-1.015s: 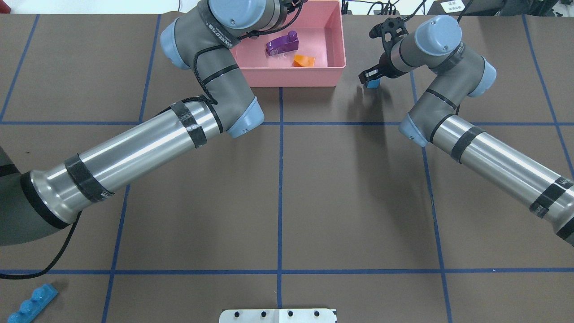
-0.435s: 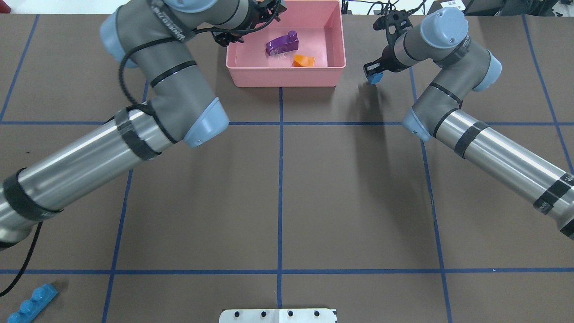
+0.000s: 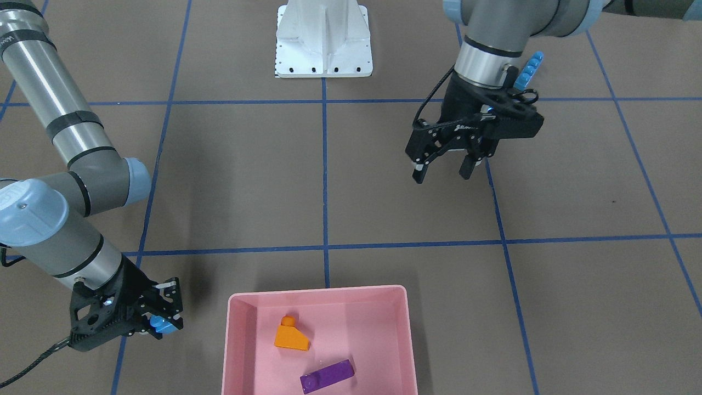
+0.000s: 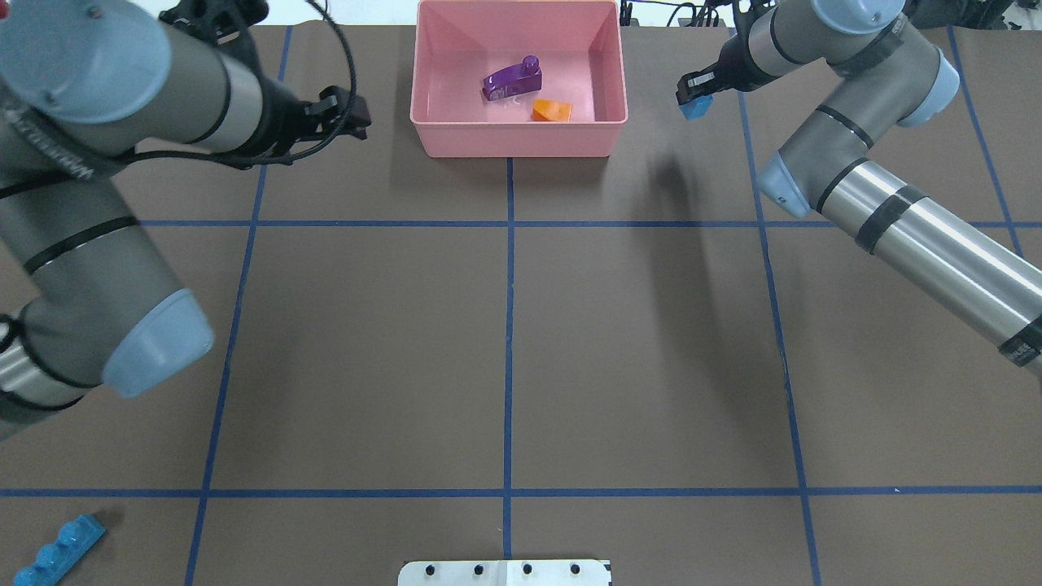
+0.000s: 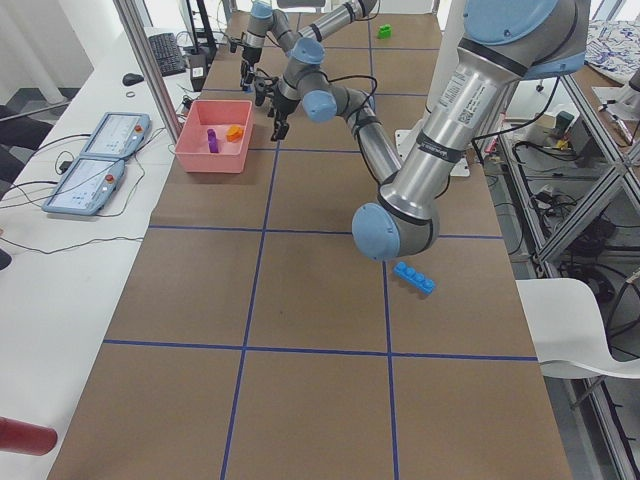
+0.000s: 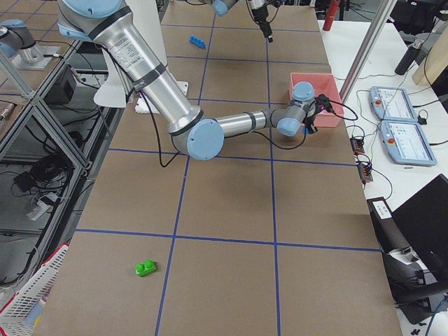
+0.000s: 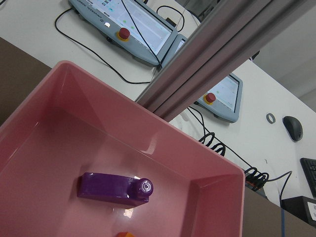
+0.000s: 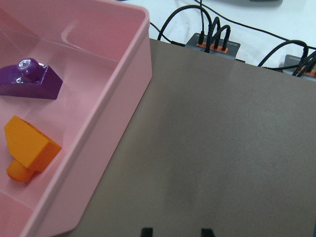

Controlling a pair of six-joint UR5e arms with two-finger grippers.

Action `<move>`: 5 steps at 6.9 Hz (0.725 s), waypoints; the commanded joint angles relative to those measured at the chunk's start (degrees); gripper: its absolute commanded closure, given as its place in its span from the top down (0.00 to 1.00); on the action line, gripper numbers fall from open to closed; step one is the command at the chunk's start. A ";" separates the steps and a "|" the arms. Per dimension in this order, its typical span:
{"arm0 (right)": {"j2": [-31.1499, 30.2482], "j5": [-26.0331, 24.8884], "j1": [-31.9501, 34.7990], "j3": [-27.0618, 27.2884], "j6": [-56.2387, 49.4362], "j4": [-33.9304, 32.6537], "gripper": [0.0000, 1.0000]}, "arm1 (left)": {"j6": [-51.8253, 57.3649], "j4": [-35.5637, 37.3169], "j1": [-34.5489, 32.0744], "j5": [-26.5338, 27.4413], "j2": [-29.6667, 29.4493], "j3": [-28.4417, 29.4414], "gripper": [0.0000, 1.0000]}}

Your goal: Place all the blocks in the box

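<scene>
Swung away from the pink box (image 4: 521, 138) since the earlier overhead frame, the left gripper (image 3: 443, 174) now hangs over the bare table (image 4: 619, 342) to the box's left, its fingers spread wide and empty, while the long blue four-stud brick (image 4: 59, 553) lies well apart at the table's near left corner. Inside the box, the purple elongated brick (image 4: 513, 81) and the orange sloped brick (image 4: 552, 110) lie near each other. Right of the box, the right gripper (image 3: 158, 323), also shifted since then, is clamped on the small blue cube (image 4: 697, 107), outside the box's right wall; the green brick (image 6: 145, 267) lies far off toward the table's right end.
</scene>
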 commanded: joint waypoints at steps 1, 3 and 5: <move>0.61 0.69 2.26 6.13 0.50 -5.41 0.00 | 8.40 0.67 0.00 -3.50 14.09 -6.90 1.00; 3.50 -1.24 2.62 6.42 3.48 -5.61 0.00 | 18.21 0.32 0.44 -6.91 23.57 -8.92 1.00; 5.70 -10.94 -2.01 6.33 7.95 -6.22 0.00 | 29.92 0.14 1.14 -10.81 32.38 -10.16 1.00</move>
